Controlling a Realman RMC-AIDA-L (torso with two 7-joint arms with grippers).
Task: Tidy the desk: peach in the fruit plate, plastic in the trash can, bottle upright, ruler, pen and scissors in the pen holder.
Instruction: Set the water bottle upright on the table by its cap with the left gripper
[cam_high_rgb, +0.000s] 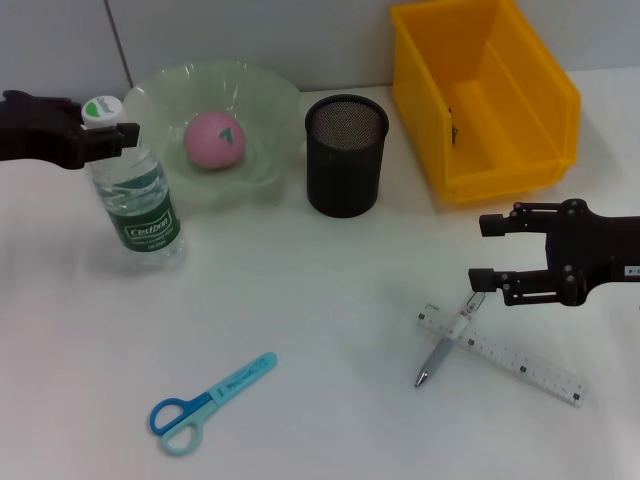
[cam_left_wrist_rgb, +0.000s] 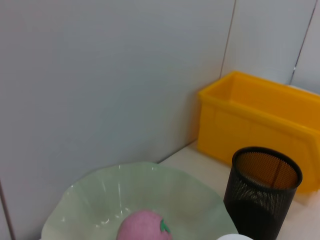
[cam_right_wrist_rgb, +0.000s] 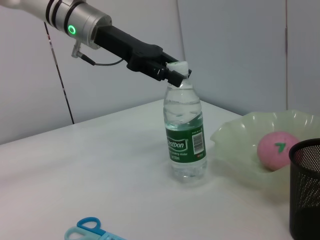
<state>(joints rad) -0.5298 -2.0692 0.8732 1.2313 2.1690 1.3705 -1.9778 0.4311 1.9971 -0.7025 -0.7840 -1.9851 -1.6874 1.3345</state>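
So, bottle (cam_high_rgb: 135, 190) is upright on the bench (cam_high_rgb: 330, 400) beside the fruit plate (cam_high_rgb: 250, 95), w/ the left end effector (cam_high_rgb: 115, 135) at its white cap, fingers closed on the cap/neck as seen from the right wrist view. Peach (cam_high_rgb: 214, 139) already sits in the plate. No plastic scrap visible; the yellow trash can (cam_high_rgb: 480, 90) has something dark inside, can't tell what.

Right end effector (cam_high_rgb: 487, 250) hovers w/ fingers apart well above the pen (cam_high_rgb: 447, 343), which lies across the ruler (cam_high_rgb: 500, 354), touching it. Scissors (cam_high_rgb: 210, 402) lie well apart, near the front edge. Pen holder (cam_high_rgb: 345, 155) stands between plate and can.

Risks, imo: left letting go w/ any sideways drag could tip the bottle into the plate. Right closing on the pen may also catch or shove the ruler, since they cross, so the pen could skew in the grip and miss the holder's mouth.
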